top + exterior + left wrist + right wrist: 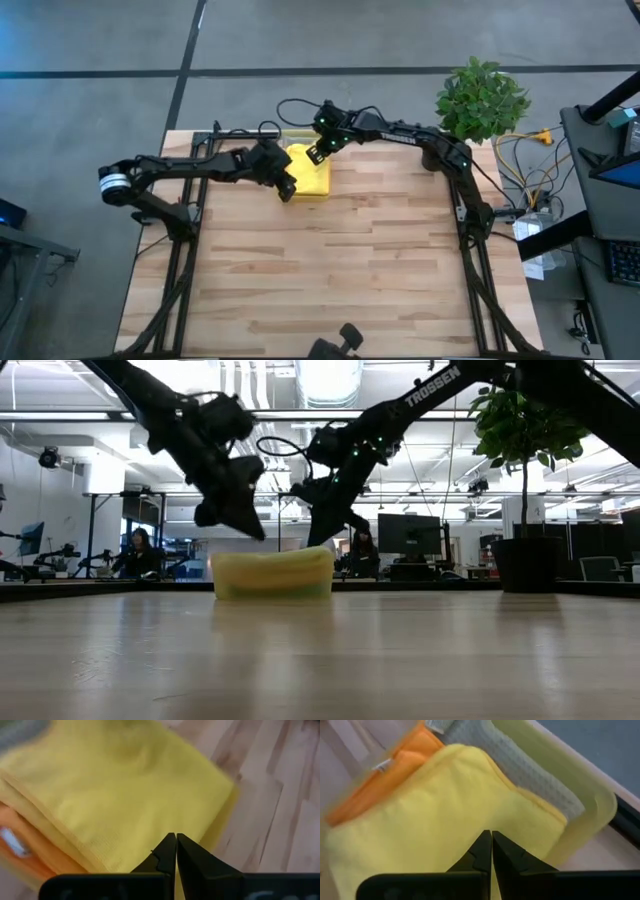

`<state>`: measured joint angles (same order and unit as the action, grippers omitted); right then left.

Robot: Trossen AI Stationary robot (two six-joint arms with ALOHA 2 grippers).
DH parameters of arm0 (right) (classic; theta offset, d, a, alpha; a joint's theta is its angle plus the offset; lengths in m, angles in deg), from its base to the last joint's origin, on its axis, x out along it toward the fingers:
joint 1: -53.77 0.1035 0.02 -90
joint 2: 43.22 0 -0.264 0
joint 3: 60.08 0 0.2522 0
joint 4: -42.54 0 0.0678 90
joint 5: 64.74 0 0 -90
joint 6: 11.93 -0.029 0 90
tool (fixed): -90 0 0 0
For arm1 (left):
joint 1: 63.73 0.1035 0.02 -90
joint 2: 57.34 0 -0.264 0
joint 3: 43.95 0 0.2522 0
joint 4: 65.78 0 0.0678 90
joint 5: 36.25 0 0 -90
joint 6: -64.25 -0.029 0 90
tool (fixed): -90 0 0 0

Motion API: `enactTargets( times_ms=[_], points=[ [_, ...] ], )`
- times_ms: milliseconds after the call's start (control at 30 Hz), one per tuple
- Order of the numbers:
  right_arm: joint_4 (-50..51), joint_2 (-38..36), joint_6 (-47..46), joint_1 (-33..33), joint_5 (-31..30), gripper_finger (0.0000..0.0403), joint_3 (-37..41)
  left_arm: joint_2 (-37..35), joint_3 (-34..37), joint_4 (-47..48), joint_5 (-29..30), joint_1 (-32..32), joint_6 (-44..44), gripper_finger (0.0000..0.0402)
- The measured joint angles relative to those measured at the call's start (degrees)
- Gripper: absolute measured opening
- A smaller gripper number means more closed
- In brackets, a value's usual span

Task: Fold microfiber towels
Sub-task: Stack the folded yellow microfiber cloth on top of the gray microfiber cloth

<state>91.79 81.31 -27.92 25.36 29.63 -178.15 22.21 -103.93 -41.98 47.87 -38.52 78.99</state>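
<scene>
The yellow towel [435,815] lay folded atop the stack in the tray [580,795] at the table's far edge, so you needed both pressed-together claws, left gripper [176,840] and right gripper [491,836], lifted straight off it.

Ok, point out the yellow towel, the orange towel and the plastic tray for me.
yellow towel [430,810], right wrist view, middle of its top fold.
orange towel [395,775], right wrist view, its exposed edge.
plastic tray [600,805], right wrist view, its rim corner.

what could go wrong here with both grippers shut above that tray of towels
1. The right gripper and left gripper are shut just over the yellow towel; neither visibly pinches it, so a lift may come up empty.
2. The orange towel lies right under it and may drag along.
</scene>
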Motion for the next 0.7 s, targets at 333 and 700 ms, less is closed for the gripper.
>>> enactTargets(
  times_ms=[333,700],
  points=[
    [4.1,0.8,-2.4,-3.4,-3.0,0.0009,-0.3,3.8,0.3,8.7,-0.7,-0.5,1.4,0.0],
    [4.9,-6.5,0.3,-2.7,4.1,0.0009,-0.5,-2.9,-0.3,4.1,2.1,0.0,0.5,0.0]
  ],
)
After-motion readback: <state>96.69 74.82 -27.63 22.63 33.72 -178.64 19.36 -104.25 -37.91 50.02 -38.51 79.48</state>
